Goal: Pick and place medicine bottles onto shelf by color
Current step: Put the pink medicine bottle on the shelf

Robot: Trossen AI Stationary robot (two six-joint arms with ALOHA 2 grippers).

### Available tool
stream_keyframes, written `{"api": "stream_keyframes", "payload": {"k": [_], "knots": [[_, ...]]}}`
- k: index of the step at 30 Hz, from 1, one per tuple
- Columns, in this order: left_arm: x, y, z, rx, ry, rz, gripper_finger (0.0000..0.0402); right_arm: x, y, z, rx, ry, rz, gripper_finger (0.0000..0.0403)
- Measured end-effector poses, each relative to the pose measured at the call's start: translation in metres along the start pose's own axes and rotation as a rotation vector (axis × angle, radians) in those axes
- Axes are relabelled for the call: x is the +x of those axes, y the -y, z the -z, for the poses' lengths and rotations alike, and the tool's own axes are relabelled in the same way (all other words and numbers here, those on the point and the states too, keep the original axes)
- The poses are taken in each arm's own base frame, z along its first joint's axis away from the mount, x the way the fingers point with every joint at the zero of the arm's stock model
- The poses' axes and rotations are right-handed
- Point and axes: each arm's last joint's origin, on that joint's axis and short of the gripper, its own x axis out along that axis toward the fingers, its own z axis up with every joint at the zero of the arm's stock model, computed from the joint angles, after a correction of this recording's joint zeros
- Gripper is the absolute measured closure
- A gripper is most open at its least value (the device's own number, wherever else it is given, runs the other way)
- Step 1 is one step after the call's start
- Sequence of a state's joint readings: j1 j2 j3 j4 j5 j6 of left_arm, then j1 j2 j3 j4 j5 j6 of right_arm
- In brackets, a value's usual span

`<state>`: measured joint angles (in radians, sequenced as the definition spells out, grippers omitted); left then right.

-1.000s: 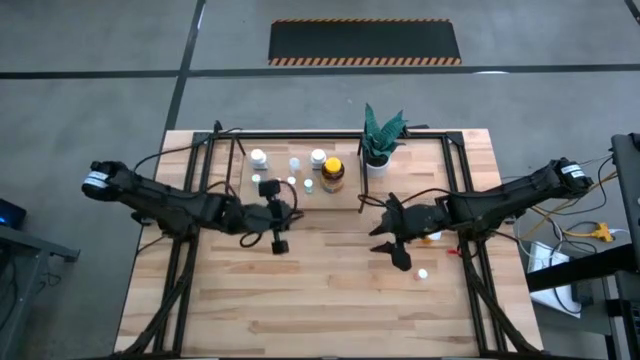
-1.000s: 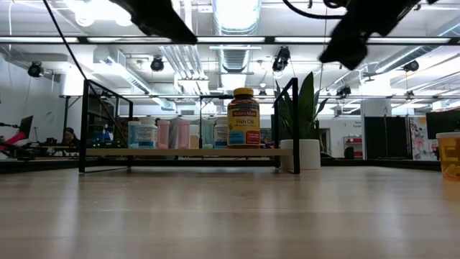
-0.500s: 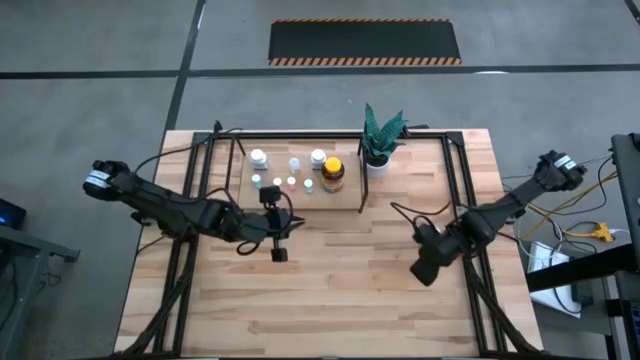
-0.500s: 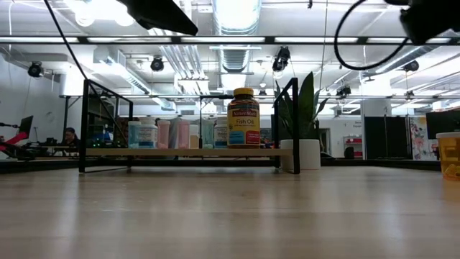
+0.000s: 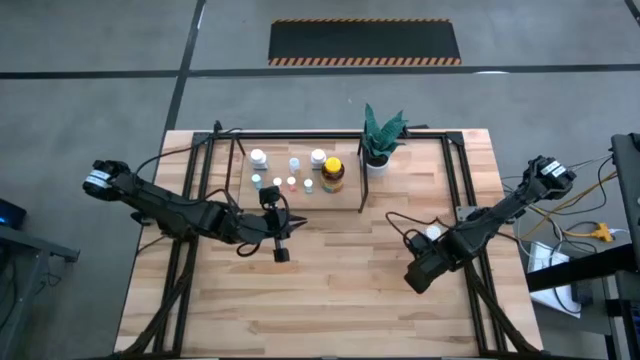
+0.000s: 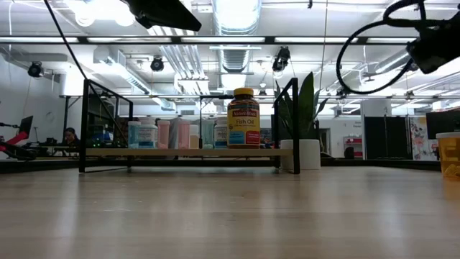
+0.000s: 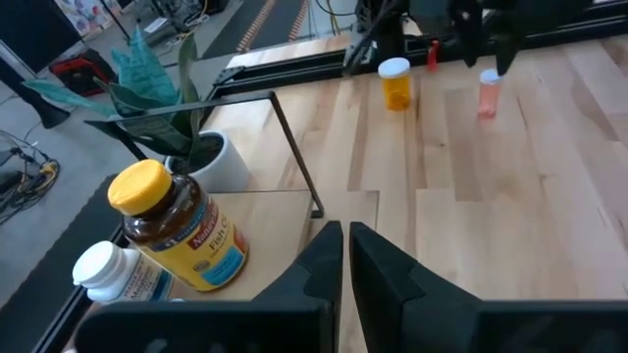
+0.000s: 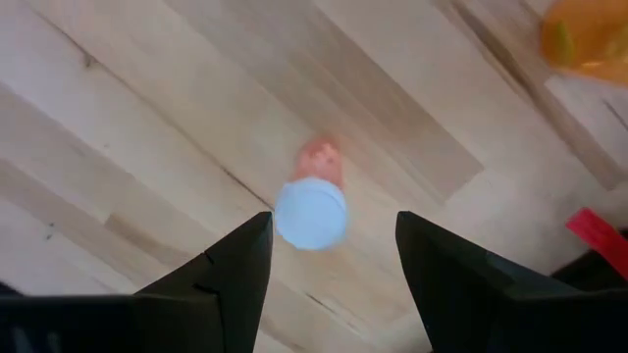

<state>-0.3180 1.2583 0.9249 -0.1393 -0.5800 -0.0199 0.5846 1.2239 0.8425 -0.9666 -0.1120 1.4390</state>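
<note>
The shelf [image 5: 300, 200], a light-wood panel in black bars, carries several small bottles [image 5: 290, 172] and the amber yellow-capped bottle [image 5: 333, 172] [image 7: 167, 230]. A small pink bottle with a white cap [image 8: 311, 210] [image 7: 488, 93] stands on the table right of the shelf. My right gripper [image 8: 332, 270] [image 5: 418, 275] hangs open above it, one finger on either side, touching nothing. An orange bottle with a white cap [image 5: 433, 232] [image 7: 395, 83] stands just beyond. My left gripper [image 7: 345, 250] [image 5: 280, 250] is shut and empty, near the shelf's near edge.
A green spiky plant in a white pot [image 5: 378, 140] stands at the shelf's far right corner. Black frame bars [image 5: 465, 190] run along the table's sides. A red scrap [image 8: 599, 235] lies near the orange bottle. Bare wood [image 5: 330, 300] stretches toward the near edge.
My right gripper has swung from beside the shelf toward the table's near right, ending over the pink bottle, which the high view showed uncovered a second ago. In the low view that arm has moved off to the right. The left gripper has barely shifted.
</note>
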Motion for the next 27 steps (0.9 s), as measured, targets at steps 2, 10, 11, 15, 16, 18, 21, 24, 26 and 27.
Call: {"api": "stream_keyframes", "payload": {"k": [2, 10, 11, 15, 16, 18, 21, 24, 26, 27], "knots": [[0.000, 0.000, 0.000, 0.004, 0.000, 0.000, 0.0395, 0.004, -0.004, -0.001, -0.009, 0.000, 0.004, 0.0195], [0.000, 0.000, 0.000, 0.010, -0.001, -0.001, 0.0395, 0.014, -0.007, -0.003, -0.020, -0.008, 0.052, 0.0195], [0.000, 0.000, 0.000, 0.010, -0.001, -0.001, 0.0395, 0.014, -0.007, -0.003, -0.020, -0.008, 0.054, 0.0195], [0.000, 0.000, 0.000, 0.010, -0.001, -0.001, 0.0395, 0.016, -0.008, -0.003, -0.040, -0.002, 0.064, 0.0197], [0.000, 0.000, 0.000, 0.010, -0.001, -0.001, 0.0395, 0.017, -0.009, -0.003, -0.042, -0.003, 0.066, 0.0201], [0.000, 0.000, 0.000, 0.010, -0.001, -0.001, 0.0395, 0.019, -0.010, -0.004, -0.050, -0.003, 0.065, 0.0217], [0.000, 0.000, 0.000, 0.010, -0.001, -0.001, 0.0395, 0.021, -0.012, -0.004, -0.066, -0.003, 0.062, 0.0255], [0.000, 0.000, 0.000, 0.008, -0.001, -0.001, 0.0395, 0.023, -0.015, -0.005, -0.091, -0.008, 0.041, 0.0295], [0.000, 0.000, 0.000, 0.002, -0.001, -0.001, 0.0395, 0.023, -0.021, -0.006, -0.125, 0.006, -0.029, 0.0307], [0.000, 0.000, 0.000, -0.001, 0.000, -0.001, 0.0395, 0.022, -0.026, -0.007, -0.144, 0.020, -0.077, 0.0307]]}}
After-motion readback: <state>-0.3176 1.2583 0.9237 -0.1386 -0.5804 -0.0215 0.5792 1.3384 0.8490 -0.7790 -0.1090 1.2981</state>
